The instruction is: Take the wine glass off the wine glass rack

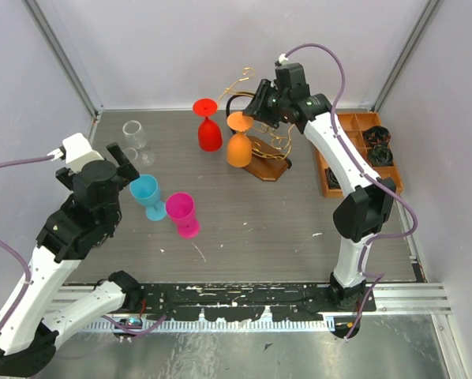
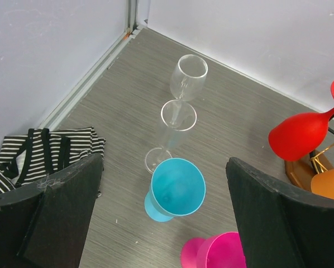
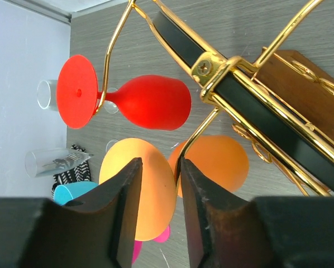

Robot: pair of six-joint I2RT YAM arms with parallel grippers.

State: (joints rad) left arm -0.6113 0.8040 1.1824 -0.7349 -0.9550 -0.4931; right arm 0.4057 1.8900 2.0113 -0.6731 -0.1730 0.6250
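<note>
While the orange glass (image 1: 238,148) hangs upside down on the far rack (image 1: 271,166), my right claw (image 3: 158,167) sits nearly closed about the edge of its foot; whether it grips, I cannot tell. A crooked pull could snag its foot on the wire, toppling the rack.

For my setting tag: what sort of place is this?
Likely a lab robot cell: plain white walls on metal framing box in a grey tabletop, and a mounting rail runs along its near edge.
</note>
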